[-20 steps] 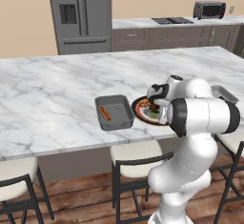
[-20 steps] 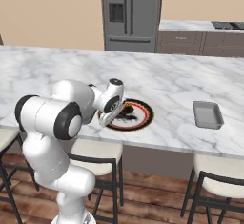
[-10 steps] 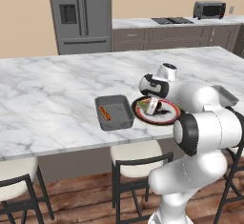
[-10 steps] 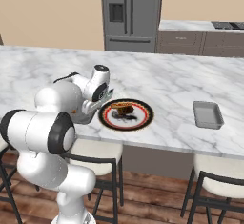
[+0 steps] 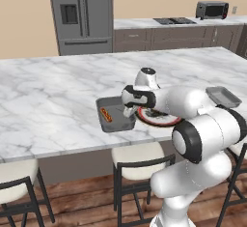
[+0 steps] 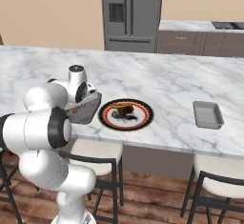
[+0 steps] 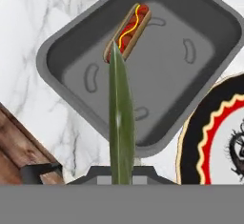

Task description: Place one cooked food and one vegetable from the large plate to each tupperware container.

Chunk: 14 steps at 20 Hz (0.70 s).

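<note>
My gripper (image 7: 122, 173) is shut on a long green vegetable (image 7: 121, 123) that points up the hand view. It hangs over the larger tupperware container (image 7: 71, 51), a dark-grey tray holding a hot dog (image 7: 127, 31). In the left base view the gripper (image 5: 129, 110) sits above that tray's (image 5: 112, 124) right side, with the hot dog (image 5: 106, 115) at its left. The large plate (image 6: 143, 123) lies just right of the tray, with a brown cooked food (image 6: 123, 107) and a long orange-brown food on it. The smaller tupperware container (image 6: 208, 114) stands farther right.
The things lie near the front edge of a marble island (image 5: 48, 100). Stools (image 5: 140, 156) stand below that edge. My arm (image 5: 178, 100) crosses over the large plate (image 5: 159, 120). A fridge (image 5: 79, 13) and back counters (image 5: 178, 28) are far behind.
My hand has swung left from above the large plate to above the larger tray, carrying the green vegetable. The jaws stayed shut.
</note>
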### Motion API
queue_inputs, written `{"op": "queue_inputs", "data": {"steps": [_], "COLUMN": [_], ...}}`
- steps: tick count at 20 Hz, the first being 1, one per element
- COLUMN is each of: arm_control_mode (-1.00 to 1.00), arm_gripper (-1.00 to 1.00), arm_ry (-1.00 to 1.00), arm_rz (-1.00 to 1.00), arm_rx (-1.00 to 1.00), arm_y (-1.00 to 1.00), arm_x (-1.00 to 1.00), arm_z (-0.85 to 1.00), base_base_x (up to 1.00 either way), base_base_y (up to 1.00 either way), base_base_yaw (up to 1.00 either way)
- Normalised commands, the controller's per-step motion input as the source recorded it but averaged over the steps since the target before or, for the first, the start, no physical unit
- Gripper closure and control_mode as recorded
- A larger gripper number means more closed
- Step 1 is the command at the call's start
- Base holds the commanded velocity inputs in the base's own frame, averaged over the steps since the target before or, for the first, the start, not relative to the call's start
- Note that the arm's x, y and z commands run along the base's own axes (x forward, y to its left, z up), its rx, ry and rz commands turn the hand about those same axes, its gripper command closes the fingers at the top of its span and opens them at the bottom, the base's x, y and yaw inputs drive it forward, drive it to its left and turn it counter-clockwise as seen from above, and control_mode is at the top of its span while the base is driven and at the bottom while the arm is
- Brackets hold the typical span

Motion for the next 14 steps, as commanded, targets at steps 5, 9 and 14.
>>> {"op": "queue_inputs", "data": {"steps": [5, 9, 14], "arm_control_mode": [-1.0, -1.0, -1.0], "arm_gripper": [1.0, 1.0, 1.0], "arm_ry": [0.07, 0.07, 0.06], "arm_rz": [-0.09, -0.09, -0.08], "arm_rx": [0.0, 0.0, 0.0], "arm_y": [0.48, 0.27, 0.0], "arm_x": [0.47, 0.49, 0.3], "arm_z": [-0.03, -0.2, -0.34], "base_base_x": [0.0, 0.0, 0.0], "base_base_y": [0.0, 0.0, 0.0], "base_base_yaw": [0.0, 0.0, 0.0]}}
